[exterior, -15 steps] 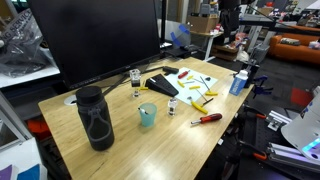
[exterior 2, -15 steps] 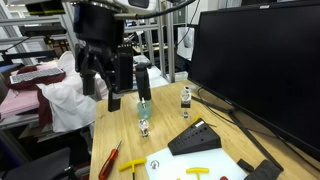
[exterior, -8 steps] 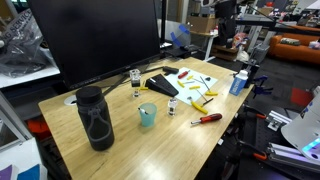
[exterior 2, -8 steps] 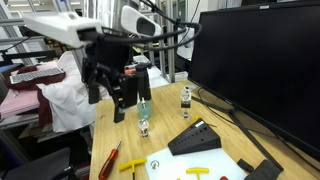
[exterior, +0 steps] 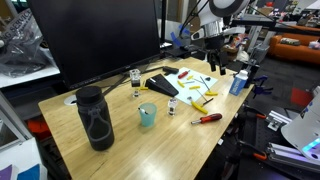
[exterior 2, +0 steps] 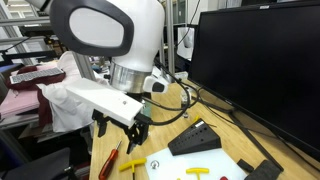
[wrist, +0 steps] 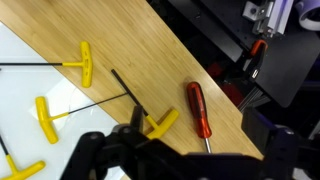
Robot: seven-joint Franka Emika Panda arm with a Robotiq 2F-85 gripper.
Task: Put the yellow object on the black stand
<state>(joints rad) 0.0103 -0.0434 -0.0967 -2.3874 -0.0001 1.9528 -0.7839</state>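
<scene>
Yellow object (wrist: 160, 123), slim bar, wood-grain table (wrist: 165, 65)

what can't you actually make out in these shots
- Yellow object: one of several in the exterior views. The wrist view shows several yellow T-handles, one partly behind the blurred end effector, so which piece is meant is unclear.
- Teal cup: hidden behind the arm in an exterior view.
- Black stand: outside the wrist view's edges.
</scene>
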